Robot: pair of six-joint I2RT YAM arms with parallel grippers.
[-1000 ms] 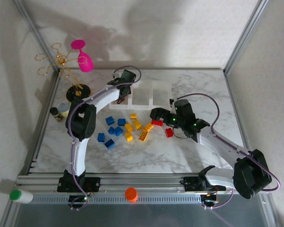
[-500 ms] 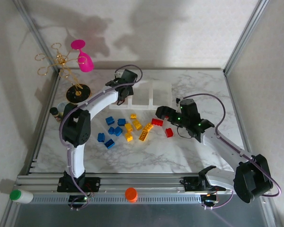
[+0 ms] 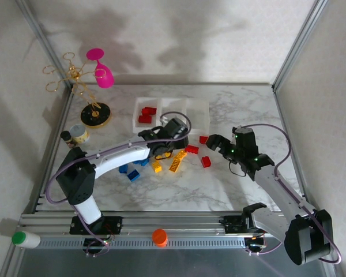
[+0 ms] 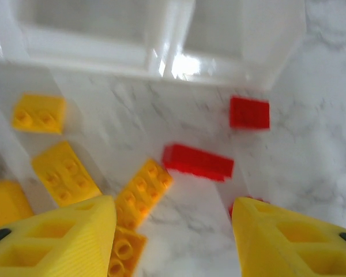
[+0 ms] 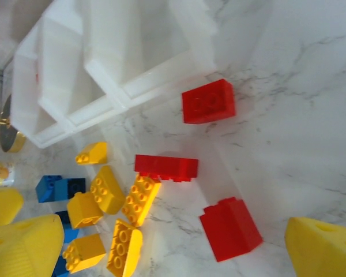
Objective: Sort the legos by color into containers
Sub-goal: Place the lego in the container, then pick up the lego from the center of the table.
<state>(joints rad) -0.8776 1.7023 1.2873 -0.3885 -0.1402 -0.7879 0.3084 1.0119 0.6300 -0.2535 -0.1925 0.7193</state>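
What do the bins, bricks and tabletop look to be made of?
Bins: probably plastic, milky white and semi-glossy; the walls look translucent and catch glare.
Bricks: hard moulded plastic, glossy, with crisp studs and solid red, yellow or blue colour.
Tabletop: smooth, marble look with grey veins on white; real stone or printed laminate, I can't tell.

The marble table (image 3: 219,187) carries loose legos (image 3: 177,163), three joined containers (image 3: 198,113) and a round stand base (image 3: 96,114).

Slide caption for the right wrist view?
Open right gripper over three loose red legos, with yellow legos alongside, near the white containers.
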